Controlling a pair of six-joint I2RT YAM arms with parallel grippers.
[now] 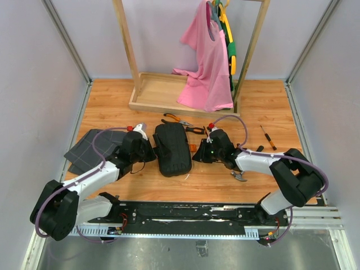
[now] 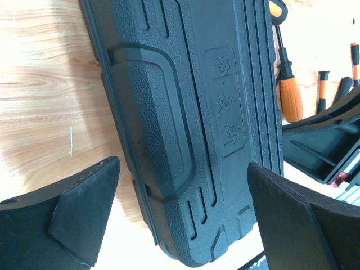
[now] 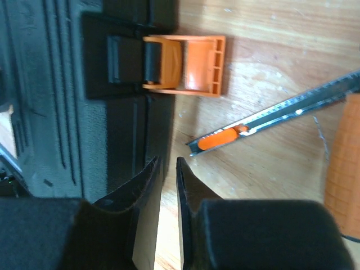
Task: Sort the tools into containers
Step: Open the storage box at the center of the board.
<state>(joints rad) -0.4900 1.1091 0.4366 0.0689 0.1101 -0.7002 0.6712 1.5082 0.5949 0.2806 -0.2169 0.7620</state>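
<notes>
Left gripper [image 2: 183, 174] gapes wide above the closed tool case [image 1: 171, 149]; right gripper [image 3: 169, 169], beside the case's orange latch [image 3: 185, 64], is nearly closed, seemingly empty.

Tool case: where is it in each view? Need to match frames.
Top external: tool case mid-frame, lying lengthwise.
Left wrist: fills the middle, running diagonally.
Right wrist: left side of the picture.
Shared landmark: its orange latch, clear in top and right wrist only.

The left arm [image 1: 97, 176] and right arm [image 1: 256, 160] are showing white shells and black joints. Purple cables [image 1: 228, 116] are looping along both.
</notes>
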